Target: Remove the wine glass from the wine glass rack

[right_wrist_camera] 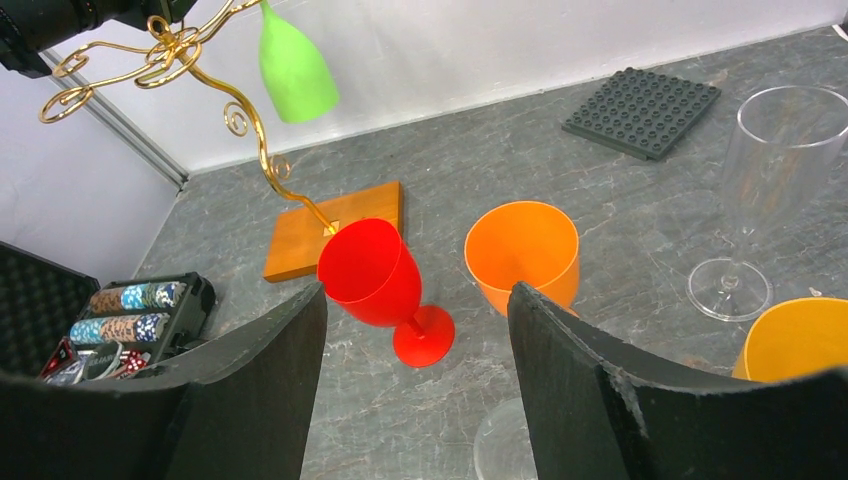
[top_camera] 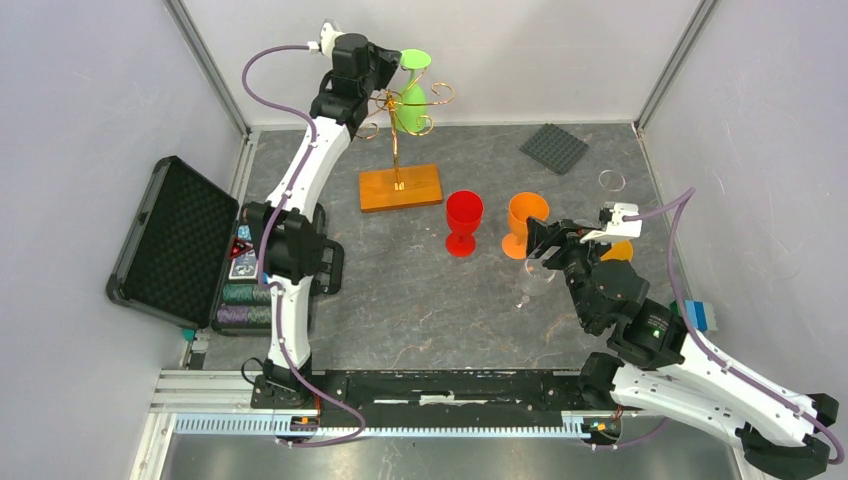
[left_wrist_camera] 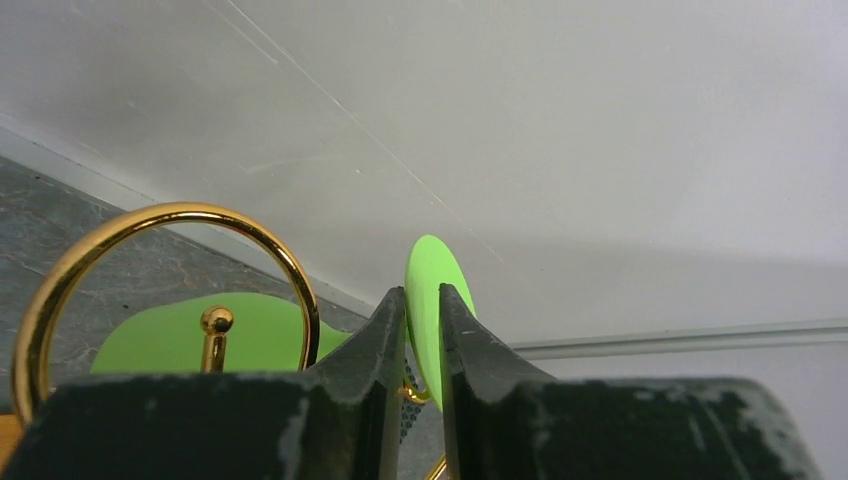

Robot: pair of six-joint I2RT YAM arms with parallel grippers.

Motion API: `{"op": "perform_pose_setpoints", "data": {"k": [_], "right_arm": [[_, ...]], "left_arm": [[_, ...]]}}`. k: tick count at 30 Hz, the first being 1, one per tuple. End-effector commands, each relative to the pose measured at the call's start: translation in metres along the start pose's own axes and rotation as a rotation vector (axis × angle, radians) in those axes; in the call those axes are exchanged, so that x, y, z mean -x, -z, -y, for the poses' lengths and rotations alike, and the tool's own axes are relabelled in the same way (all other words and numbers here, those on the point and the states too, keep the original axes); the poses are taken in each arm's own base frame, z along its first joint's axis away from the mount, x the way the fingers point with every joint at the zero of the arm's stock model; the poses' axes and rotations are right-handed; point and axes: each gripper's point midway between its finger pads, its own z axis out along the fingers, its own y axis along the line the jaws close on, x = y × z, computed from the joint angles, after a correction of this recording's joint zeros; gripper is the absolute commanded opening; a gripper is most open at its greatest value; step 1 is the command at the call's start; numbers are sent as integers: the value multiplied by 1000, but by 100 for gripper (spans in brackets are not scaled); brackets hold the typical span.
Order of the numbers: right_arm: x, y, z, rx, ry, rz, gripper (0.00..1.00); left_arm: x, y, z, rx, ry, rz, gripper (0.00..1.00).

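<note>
Left wrist view: left gripper (left_wrist_camera: 422,300) is closed down on the green wine glass (left_wrist_camera: 432,275). The thin round foot sits edge-on between the two fingers, pinched from both sides. The gold scroll of the wine glass rack (left_wrist_camera: 290,265) is just beside the jaws, with the green bowl below it.

Top view: left gripper (top_camera: 398,62) is up at the rack head. The green wine glass (top_camera: 410,105) hangs bowl-down among the curly arms, foot on top. The wine glass rack (top_camera: 400,187) stands upright on its wooden base at the back of the table (top_camera: 420,310).

Right wrist view: the green bowl is tilted, off to one side of the scrolls. Can't tell whether the stem has cleared its hook.

Progress, my read:
- Done: reach and grasp on the foot.
- Left: slide the stem out of the scroll, lift clear, then set the glass down. So early-to-mid, extraction not confirmed.

Right gripper (top_camera: 535,245) has its jaws wide apart and holds nothing. It hovers high over the table near the red wine glass (top_camera: 463,222) and the orange wine glass (top_camera: 525,222), both standing upright off the rack, well apart from it.
</note>
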Motion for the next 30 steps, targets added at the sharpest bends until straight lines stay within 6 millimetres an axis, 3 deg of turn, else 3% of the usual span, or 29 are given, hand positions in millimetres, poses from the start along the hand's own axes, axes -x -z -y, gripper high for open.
{"op": "perform_pose_setpoints", "data": {"k": [1, 8, 20, 26, 30], "right_arm": [[6, 0, -1, 2, -22, 27, 71], [6, 0, 0, 0, -21, 30, 71], [7, 0, 0, -2, -23, 36, 71], [6, 0, 0, 0, -21, 34, 71], [7, 1, 1, -2, -25, 38, 71]], "left_arm": [[44, 32, 48, -84, -37, 124, 24], [32, 27, 48, -100, -15, 78, 24], [31, 30, 37, -27, -137, 116, 37], [18, 23, 33, -35, -110, 71, 37], [11, 18, 30, -35, -89, 47, 29]]}}
